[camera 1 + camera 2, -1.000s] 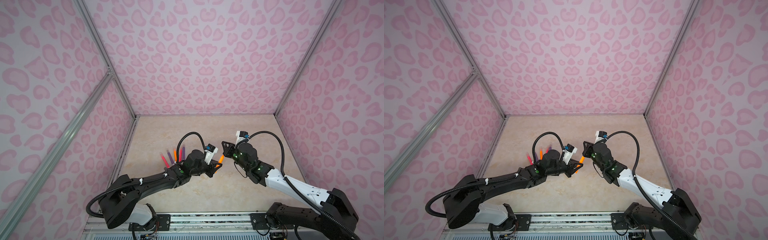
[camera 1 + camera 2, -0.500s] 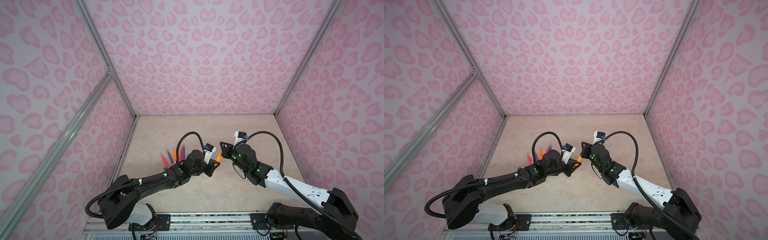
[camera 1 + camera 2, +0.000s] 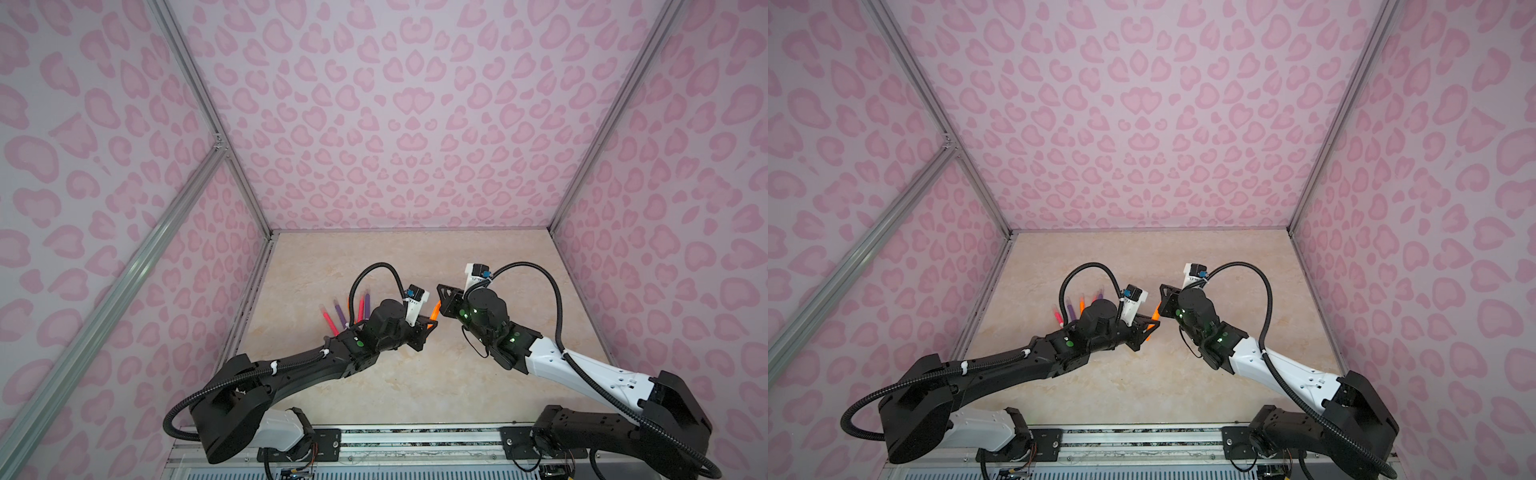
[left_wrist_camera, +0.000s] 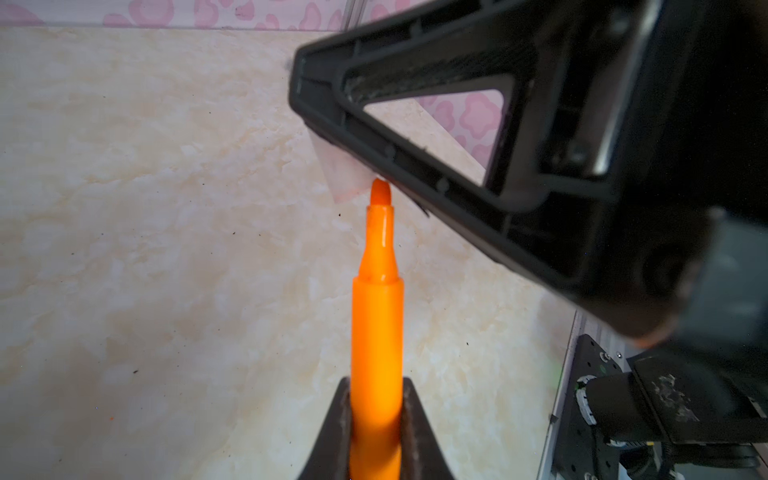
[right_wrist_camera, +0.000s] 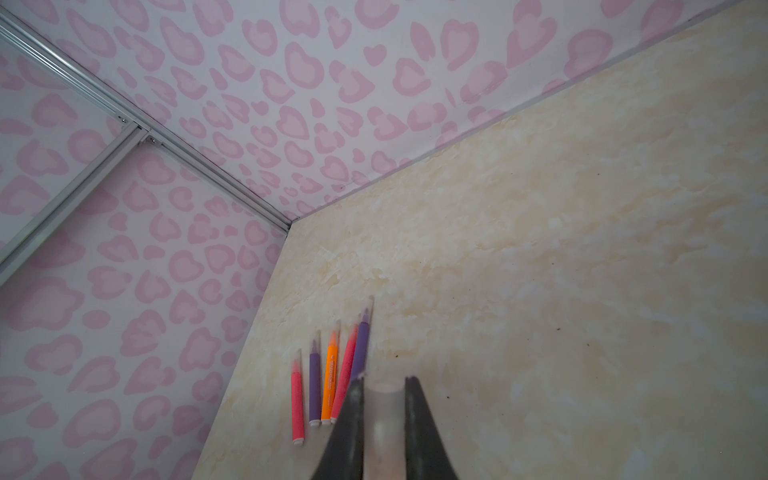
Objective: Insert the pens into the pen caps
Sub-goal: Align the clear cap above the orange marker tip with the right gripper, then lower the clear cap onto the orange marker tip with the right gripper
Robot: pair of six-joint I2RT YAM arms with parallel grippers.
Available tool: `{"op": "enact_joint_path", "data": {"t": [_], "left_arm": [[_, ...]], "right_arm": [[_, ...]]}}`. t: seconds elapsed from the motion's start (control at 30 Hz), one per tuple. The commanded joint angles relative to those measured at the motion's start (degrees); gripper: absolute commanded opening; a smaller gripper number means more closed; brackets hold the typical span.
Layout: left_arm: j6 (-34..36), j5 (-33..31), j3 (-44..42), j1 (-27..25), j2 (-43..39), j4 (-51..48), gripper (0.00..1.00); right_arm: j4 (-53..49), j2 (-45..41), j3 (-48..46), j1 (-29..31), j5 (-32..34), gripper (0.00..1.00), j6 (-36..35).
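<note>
over the last second the right gripper (image 5: 384, 384), clamped on a clear cap (image 4: 345, 174), has been approached by the left gripper (image 4: 376, 386), which is gripping the orange pen (image 4: 377, 324). in both top views the pen points to one o'clock, with its tip now at the cap's mouth, so insertion looks imminent. five capped pens (image 5: 328, 374) lie at ten o'clock of the left gripper.

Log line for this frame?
step: capping | left hand: shut on orange pen | right hand: shut on cap | pen tip at cap, not seated | table: five capped pens
</note>
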Motion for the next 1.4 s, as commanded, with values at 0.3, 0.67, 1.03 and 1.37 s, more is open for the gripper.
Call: {"op": "enact_joint_path", "data": {"t": [0.3,0.67,1.03,1.37], "left_arm": [[0.73,0.79,0.74,0.02,0.54,-0.10,0.03],[0.77,0.91,0.83,0.02,0.52,-0.19,0.03],[0.77,1.34,1.12,0.02,0.89,-0.37,0.03],[0.43,-0.12,0.75,0.02,0.34,-0.28,0.03]], "right_arm": [[1.17,0.10,0.04,0.29,1.09,0.03,0.21],[1.17,-0.12,-0.34,0.31,3.25,0.03,0.12],[1.12,-0.09,-0.15,0.31,1.90,0.03,-0.05],[2.29,-0.09,-0.54,1.11,1.20,0.03,0.56]]}}
